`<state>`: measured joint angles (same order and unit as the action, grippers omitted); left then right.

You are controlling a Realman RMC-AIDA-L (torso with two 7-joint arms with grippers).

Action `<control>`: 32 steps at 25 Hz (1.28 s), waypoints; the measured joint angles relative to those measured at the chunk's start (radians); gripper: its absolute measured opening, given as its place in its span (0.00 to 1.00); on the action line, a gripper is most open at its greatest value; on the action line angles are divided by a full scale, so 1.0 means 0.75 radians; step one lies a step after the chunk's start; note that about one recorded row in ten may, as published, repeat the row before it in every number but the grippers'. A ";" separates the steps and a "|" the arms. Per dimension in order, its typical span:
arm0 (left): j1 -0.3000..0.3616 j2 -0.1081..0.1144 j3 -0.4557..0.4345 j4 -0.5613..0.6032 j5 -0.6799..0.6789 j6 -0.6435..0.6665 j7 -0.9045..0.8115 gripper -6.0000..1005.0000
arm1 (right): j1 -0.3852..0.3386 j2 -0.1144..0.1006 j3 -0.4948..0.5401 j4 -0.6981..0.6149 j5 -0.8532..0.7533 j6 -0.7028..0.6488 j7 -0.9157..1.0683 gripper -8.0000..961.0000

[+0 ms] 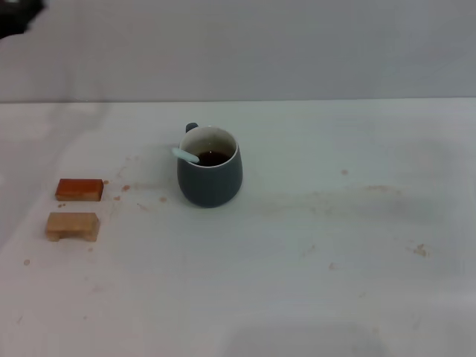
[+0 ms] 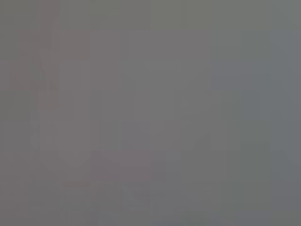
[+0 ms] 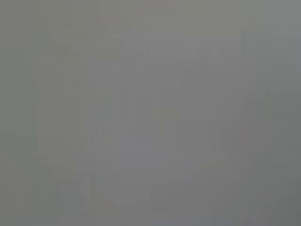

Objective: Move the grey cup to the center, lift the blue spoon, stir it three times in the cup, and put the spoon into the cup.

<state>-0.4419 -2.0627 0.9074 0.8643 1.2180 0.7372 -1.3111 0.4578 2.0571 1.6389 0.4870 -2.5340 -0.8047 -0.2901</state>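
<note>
The blue spoon (image 1: 185,155) rests inside the grey cup (image 1: 210,177), its handle leaning over the rim toward the robot's left. Of the grippers, only a blurred bit of the left one is in view, so their grip cannot be told.

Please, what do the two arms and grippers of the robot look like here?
Only a blurred bit of the left gripper shows, at the head view's top left corner. The head view otherwise has only the grey cup holding the blue spoon and two blocks; both wrist views are blank grey.

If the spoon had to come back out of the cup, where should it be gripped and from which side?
Grip the blue spoon by its pale handle end, which leans over the rim on the robot's left side of the grey cup. Coming from above looks best: the bowl sits down in the dark liquid. Only a blurred bit of the left end effector is in view.
</note>
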 joint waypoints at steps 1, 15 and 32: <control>0.003 0.000 -0.017 -0.060 -0.109 0.009 0.122 0.59 | -0.016 0.002 0.018 0.003 0.000 0.000 0.000 0.57; 0.080 0.006 -0.269 -0.559 -0.560 0.237 0.793 0.59 | -0.346 0.037 0.116 0.114 0.013 -0.007 0.032 0.57; 0.044 0.004 -0.314 -0.641 -0.702 0.241 0.920 0.58 | -0.236 0.029 0.115 -0.045 0.014 -0.074 0.084 0.57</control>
